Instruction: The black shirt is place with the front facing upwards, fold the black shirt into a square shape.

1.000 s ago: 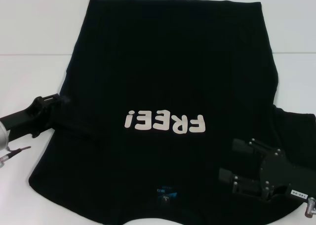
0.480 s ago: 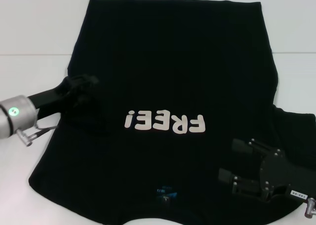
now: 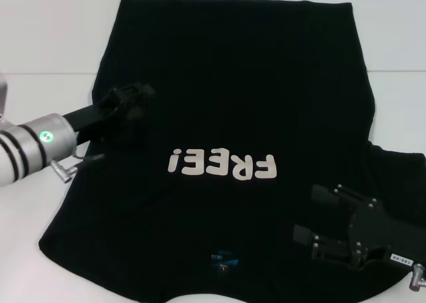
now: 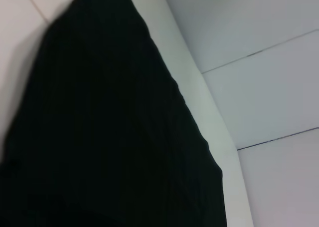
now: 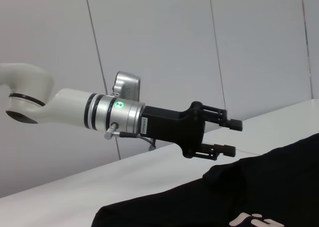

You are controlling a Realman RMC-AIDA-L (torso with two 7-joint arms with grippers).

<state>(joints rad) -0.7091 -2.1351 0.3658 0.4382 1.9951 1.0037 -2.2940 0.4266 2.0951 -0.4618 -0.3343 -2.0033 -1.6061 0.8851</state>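
Black and plain, the shirt (image 3: 233, 103) lies spread front-up on the white table (image 3: 46, 36), collar and small blue neck label (image 3: 221, 260) toward the robot. Off-white rounded letters (image 3: 221, 164) on its chest read "FREE!". The left gripper (image 5: 230, 136) hangs above the shirt's left edge, fingers spread and empty, while the right gripper (image 3: 316, 216) hangs open above the shirt's right shoulder area.
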